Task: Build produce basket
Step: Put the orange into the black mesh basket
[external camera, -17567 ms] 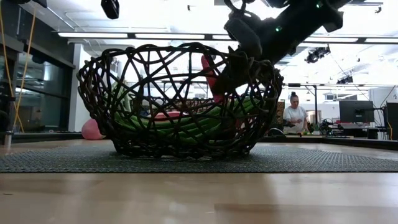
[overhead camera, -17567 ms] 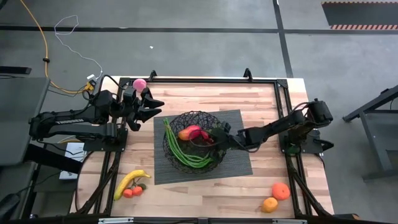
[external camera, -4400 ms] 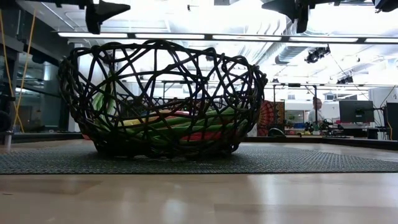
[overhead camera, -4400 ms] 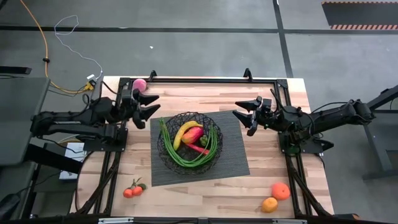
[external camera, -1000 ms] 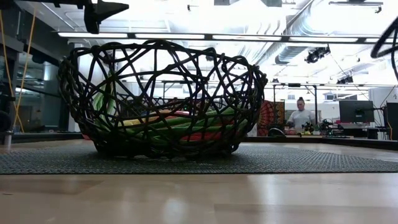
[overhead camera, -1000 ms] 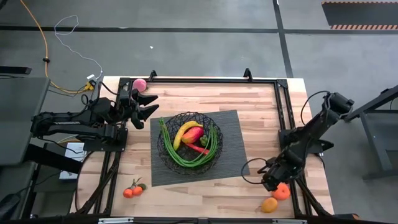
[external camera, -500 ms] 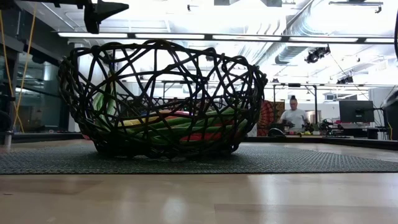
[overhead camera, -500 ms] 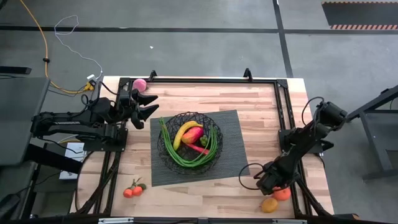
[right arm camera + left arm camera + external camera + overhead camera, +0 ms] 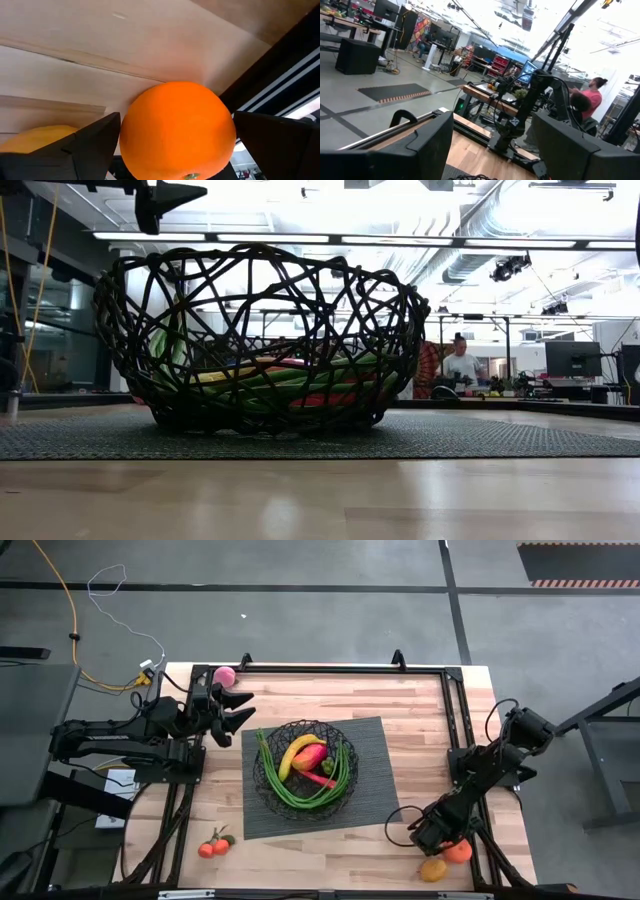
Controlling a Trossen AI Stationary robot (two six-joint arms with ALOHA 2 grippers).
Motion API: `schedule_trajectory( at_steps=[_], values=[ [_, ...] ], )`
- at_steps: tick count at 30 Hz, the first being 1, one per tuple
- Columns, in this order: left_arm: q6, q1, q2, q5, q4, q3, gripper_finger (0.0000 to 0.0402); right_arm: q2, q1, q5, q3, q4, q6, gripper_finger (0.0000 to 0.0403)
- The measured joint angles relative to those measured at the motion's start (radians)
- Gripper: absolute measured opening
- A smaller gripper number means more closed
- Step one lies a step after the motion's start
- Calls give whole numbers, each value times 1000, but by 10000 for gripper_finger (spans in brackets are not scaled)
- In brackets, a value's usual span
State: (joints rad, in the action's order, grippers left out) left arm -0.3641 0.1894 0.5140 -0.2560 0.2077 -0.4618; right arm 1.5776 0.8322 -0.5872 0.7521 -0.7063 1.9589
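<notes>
Light wood table (image 9: 400, 700) with a black frame rail along its edges. Dark grey ribbed mat (image 9: 378, 770) lies mid-table, slightly skewed. Grey concrete floor (image 9: 300, 610) all round, dark seam lines across it. Yellow cable (image 9: 62, 600) and a thin white cable (image 9: 110, 585) run over the floor beyond the far left corner. Hazard-striped strip (image 9: 585, 583) at the far right. Low view: a person (image 9: 461, 366) stands at a bench in the background, monitor (image 9: 573, 359) to their right, ceiling strip lights (image 9: 400, 240) on.
</notes>
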Motion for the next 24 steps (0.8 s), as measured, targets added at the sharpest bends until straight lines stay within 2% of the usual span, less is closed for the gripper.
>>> schedule_trajectory(
  at_steps=[3,11,19,24],
  values=[
    [0,0,0,-2,0,0,257,0,0,-6,0,0,0,358],
    [0,0,0,-2,0,0,257,0,0,-17,0,0,-12,300],
    [0,0,0,-2,0,0,257,-29,-21,-6,0,-3,-103,292],
    [0,0,0,-2,0,0,257,-140,-67,89,0,-53,-161,291]
  ],
)
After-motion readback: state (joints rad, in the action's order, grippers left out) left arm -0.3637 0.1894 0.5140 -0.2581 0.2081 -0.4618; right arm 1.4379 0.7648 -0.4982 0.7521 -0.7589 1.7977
